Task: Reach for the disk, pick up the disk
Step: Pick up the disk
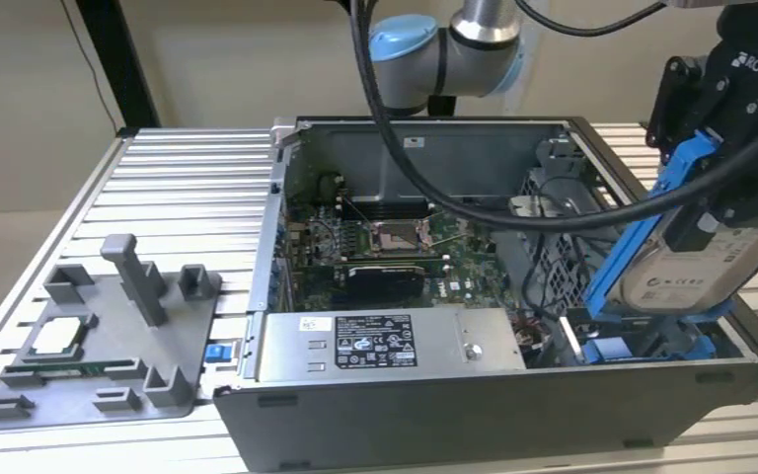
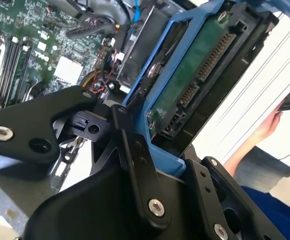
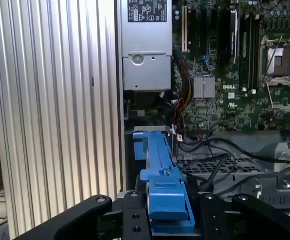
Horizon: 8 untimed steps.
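The disk (image 1: 693, 265) is a silver hard drive with a white label and blue rails. It hangs tilted over the drive bay at the exterior view's right end of the open computer case (image 1: 485, 415), with its lower end still near the bay. My gripper (image 1: 728, 168) comes down from above and is shut on the disk's upper part. In the second wrist view the disk (image 2: 194, 80) shows its green circuit board between the black fingers (image 2: 135, 150). In the first wrist view one blue rail of the disk (image 3: 159, 165) runs out from between the closed fingers of the gripper (image 3: 169, 217).
Inside the case lie the motherboard (image 1: 379, 237), a silver power supply (image 1: 379, 346) and loose black cables (image 1: 551, 217). A grey fixture (image 1: 103, 336) with upright posts and a small silver chip (image 1: 60, 338) sits on the ribbed table at the exterior view's left. A person's hand (image 2: 267, 127) is beside the table.
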Available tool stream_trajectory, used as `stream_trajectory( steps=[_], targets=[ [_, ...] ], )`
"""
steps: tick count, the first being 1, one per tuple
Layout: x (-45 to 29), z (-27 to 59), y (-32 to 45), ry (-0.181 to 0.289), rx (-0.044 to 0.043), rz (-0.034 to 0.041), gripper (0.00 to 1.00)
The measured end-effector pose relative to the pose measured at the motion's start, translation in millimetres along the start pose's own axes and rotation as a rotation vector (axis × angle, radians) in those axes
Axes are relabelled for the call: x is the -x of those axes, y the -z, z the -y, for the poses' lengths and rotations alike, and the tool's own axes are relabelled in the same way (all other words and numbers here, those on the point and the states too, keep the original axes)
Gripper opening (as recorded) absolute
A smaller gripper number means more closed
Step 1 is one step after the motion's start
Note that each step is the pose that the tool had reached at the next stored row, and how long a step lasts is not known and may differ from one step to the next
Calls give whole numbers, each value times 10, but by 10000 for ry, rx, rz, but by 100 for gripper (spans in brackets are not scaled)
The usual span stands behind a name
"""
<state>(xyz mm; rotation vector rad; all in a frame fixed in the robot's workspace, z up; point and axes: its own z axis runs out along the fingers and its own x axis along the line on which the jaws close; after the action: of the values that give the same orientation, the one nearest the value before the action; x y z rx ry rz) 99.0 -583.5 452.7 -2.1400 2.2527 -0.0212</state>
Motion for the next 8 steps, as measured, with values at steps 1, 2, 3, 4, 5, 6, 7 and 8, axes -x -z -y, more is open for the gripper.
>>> stream_trajectory(
  steps=[1,2,3,4,5,6,7,8],
  targets=[
    [-8,34,-3,1,0,0,0],
    [-15,65,-6,2,1,0,0],
    [-21,94,-9,1,1,-1,0],
    [-27,118,-11,1,1,-1,0],
    [-32,141,-13,0,1,0,0],
    [-36,163,-16,1,1,0,0],
    [-38,177,-17,1,1,1,0],
    [-39,181,-18,2,1,0,0]
  ],
)
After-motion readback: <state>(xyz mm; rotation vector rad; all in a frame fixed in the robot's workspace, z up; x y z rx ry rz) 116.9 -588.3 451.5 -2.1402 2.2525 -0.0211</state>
